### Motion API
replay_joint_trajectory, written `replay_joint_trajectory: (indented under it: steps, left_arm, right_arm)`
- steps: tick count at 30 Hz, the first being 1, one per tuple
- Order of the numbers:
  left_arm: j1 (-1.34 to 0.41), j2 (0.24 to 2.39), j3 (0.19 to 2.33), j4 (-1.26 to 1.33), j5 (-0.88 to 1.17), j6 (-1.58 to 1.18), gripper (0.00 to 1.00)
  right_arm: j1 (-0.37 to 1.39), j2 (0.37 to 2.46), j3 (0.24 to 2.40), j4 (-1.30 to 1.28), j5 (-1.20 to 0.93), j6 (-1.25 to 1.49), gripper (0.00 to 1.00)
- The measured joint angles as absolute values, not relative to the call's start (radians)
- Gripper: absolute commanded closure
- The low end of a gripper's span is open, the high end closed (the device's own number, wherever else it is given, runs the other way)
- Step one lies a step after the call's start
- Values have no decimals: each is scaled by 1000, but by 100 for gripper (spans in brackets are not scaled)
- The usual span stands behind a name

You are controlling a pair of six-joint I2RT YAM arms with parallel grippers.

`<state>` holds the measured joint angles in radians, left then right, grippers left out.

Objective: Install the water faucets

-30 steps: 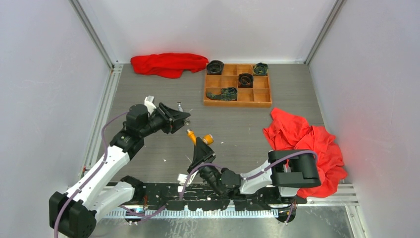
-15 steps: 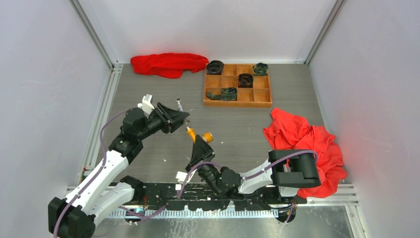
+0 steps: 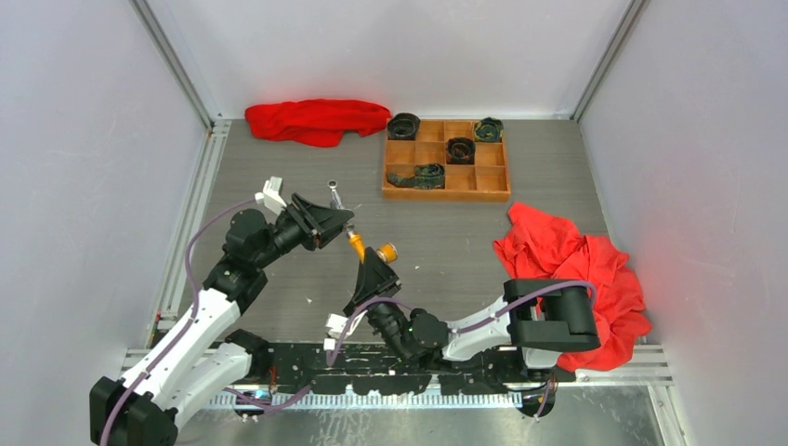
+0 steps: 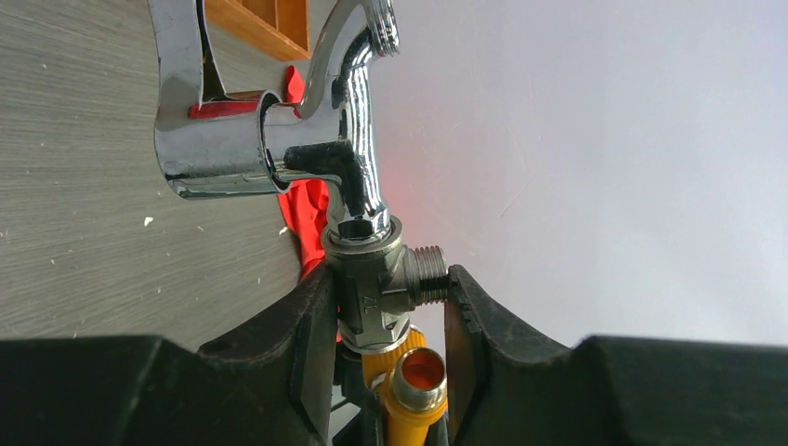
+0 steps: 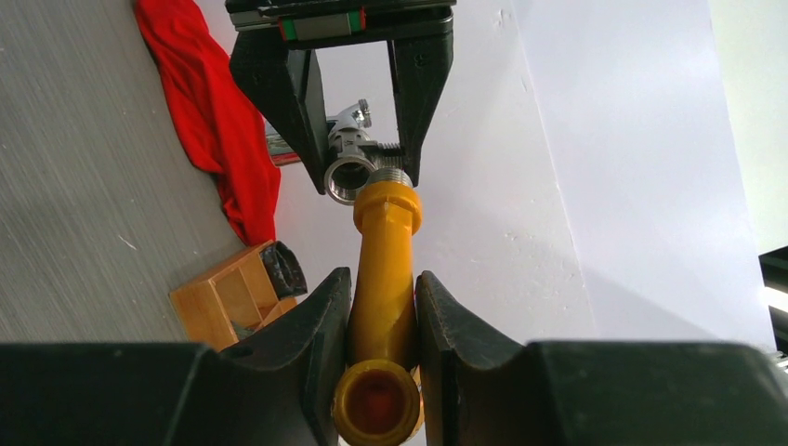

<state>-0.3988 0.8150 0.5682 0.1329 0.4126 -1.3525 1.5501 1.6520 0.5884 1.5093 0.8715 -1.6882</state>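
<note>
My left gripper [image 3: 346, 221] [image 4: 390, 283] is shut on the grey fitting at the base of the shiny silver water faucet [image 3: 334, 196] [image 4: 348, 139], held above the table with its curved spout and handle pointing away. My right gripper [image 3: 374, 267] [image 5: 383, 283] is shut on the orange-yellow pipe piece [image 3: 357, 247] [image 5: 383, 269]. The yellow piece's far end sits against the silver fitting [image 5: 348, 175] between the left fingers [image 5: 297, 102]. In the left wrist view the yellow piece [image 4: 413, 381] lies just under the fitting, its brass opening facing the camera.
A wooden compartment tray [image 3: 446, 194] with dark rolled items stands at the back right. One red cloth [image 3: 316, 121] lies at the back left, another red cloth [image 3: 576, 269] beside the right arm's base. Walls close in both sides.
The left gripper swung the silver faucet slightly up and back, and the right gripper brought the yellow piece up-left, closing the gap between the two pieces. Both grips are unchanged.
</note>
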Motion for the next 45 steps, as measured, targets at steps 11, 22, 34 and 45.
replay_joint_trajectory:
  steps: [11,22,34,45]
  left_arm:
    - [-399,783,552,175,413,-1336,100]
    - [-399,778,549,184,422,-1306,100]
    - [-399,775,549,192,439,-1266,100]
    - [-402,775,549,206,449,-1225,100]
  right_arm:
    - [1536,1652,615,1457,874,-1632,99]
    - [1526,1652,619,1412,875,-1589,99]
    - [1523,1652,636,1413,886,-1578,99]
    - [1523,1674,663,1414,902,-1568,99]
